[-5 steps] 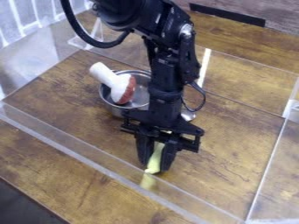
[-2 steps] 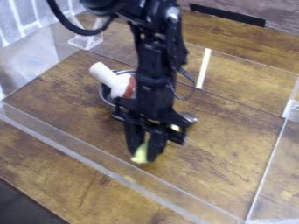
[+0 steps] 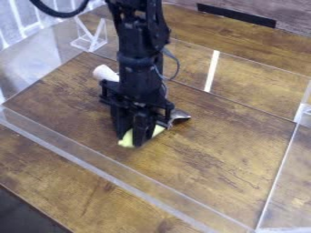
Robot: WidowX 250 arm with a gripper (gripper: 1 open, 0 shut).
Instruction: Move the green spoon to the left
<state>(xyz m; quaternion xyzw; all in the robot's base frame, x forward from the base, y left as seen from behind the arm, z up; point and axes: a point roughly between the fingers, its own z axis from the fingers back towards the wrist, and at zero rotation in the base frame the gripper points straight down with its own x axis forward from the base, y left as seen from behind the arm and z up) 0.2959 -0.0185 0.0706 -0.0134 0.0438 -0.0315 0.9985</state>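
Observation:
The black gripper (image 3: pixel 136 133) points straight down over the wooden table (image 3: pixel 231 155), left of centre. It is shut on the green spoon (image 3: pixel 126 139), whose yellow-green handle end shows just below the fingers. A small silver piece (image 3: pixel 179 118) sticks out to the right of the gripper; I cannot tell whether it is the spoon's bowl. The arm hides most of the small steel pot behind it. Only the white utensil (image 3: pixel 107 72) shows at the arm's left.
Clear acrylic walls border the table, with a low one along the front (image 3: pixel 73 146) and an upright panel (image 3: pixel 215 71) at the back right. A white rack (image 3: pixel 85 36) stands at the upper left beyond the wall.
The gripper has carried the green spoon to the left and lifted it a little. The arm now covers the pot that showed beside it earlier.

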